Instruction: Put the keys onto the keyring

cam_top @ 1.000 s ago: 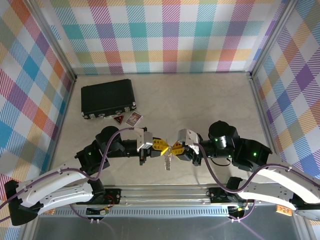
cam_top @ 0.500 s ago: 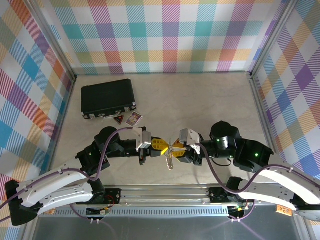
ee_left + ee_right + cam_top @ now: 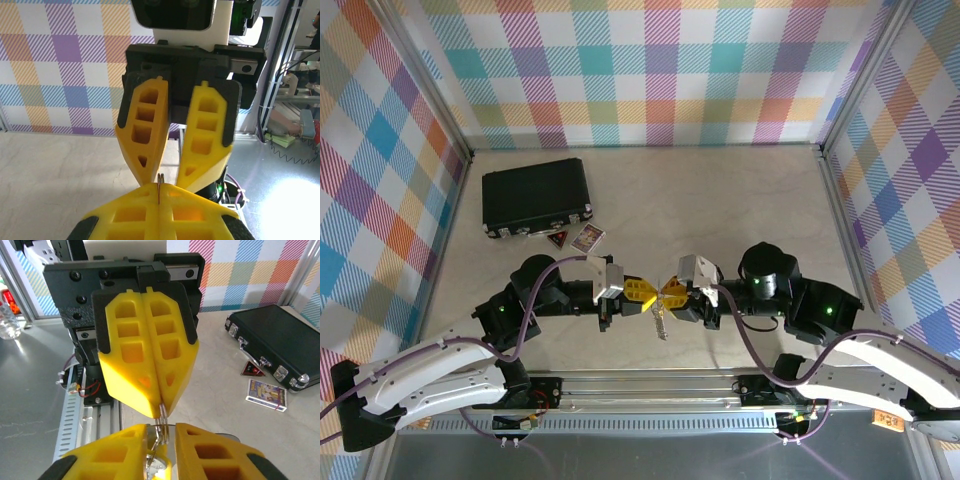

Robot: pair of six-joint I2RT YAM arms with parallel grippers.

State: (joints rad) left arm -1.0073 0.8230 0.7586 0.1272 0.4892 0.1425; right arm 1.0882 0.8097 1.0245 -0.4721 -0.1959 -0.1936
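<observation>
slippage risk: from above, the keyring (image 3: 660,318) hangs between left gripper (image 3: 648,296) and right gripper (image 3: 667,294), well apart from the black case (image 3: 537,197); left wrist view, left gripper pinches only its thin edge; right wrist view, right gripper stands spread around it, where a nudge could free it.

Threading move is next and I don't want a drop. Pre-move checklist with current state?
1. Left tool shut on the keyring wire: ok.
2. Right tool parted around the ring, firm grip on anything: cannot tell.
3. Tools tip to tip, held above the table: ok.
4. Yellow-headed key located: cannot tell; silver pieces hang under the tools.
5. Black case and cards well away from the tools: ok.
</observation>
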